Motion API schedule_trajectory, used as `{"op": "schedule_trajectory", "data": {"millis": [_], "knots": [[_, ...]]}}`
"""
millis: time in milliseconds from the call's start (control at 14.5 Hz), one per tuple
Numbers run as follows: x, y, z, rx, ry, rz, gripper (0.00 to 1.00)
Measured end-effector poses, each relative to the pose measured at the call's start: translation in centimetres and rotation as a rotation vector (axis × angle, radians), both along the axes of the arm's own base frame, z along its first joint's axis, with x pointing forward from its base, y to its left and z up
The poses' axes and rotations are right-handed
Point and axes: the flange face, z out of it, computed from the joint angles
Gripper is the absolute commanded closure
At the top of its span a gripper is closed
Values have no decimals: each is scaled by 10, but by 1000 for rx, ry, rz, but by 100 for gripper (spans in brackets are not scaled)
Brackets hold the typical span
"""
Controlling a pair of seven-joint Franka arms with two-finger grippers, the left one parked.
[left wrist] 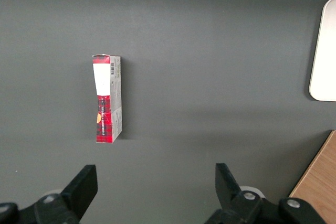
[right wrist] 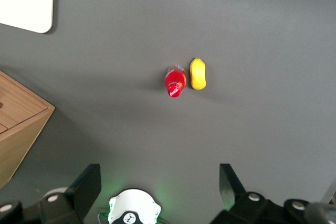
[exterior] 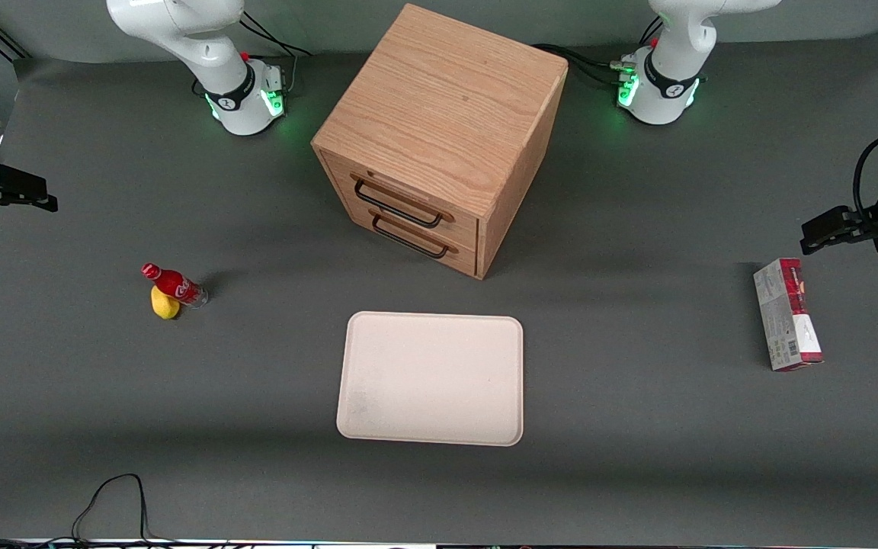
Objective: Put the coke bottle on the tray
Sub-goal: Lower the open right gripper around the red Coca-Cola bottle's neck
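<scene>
While standing on the table, coke bottle touches lemon at its 7 o'clock. Tray bare. Gripper released, high above bottle.

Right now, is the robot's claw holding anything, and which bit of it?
Nothing. The gripper is open and hangs high above the table. The coke bottle stands on the table touching a yellow lump, off the tray.

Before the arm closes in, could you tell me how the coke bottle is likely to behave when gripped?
The coke bottle looks small and narrow, so it probably tips easily. Its smooth round body may slip or roll. The lemon sits right beside it and could get nudged. The gripper, open, hangs high above both.
</scene>
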Motion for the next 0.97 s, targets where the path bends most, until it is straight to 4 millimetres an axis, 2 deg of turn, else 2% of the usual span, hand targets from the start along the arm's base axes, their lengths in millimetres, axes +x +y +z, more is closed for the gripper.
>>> {"op": "schedule_trajectory", "data": {"millis": [208, 484, 761, 969], "knots": [[7, -1, -42, 0, 17, -1, 0], [13, -3, -128, -3, -15, 2, 0], [0, -3, -210, -8, -65, 5, 0], [-15, -2, -254, -10, -92, 7, 0]]}}
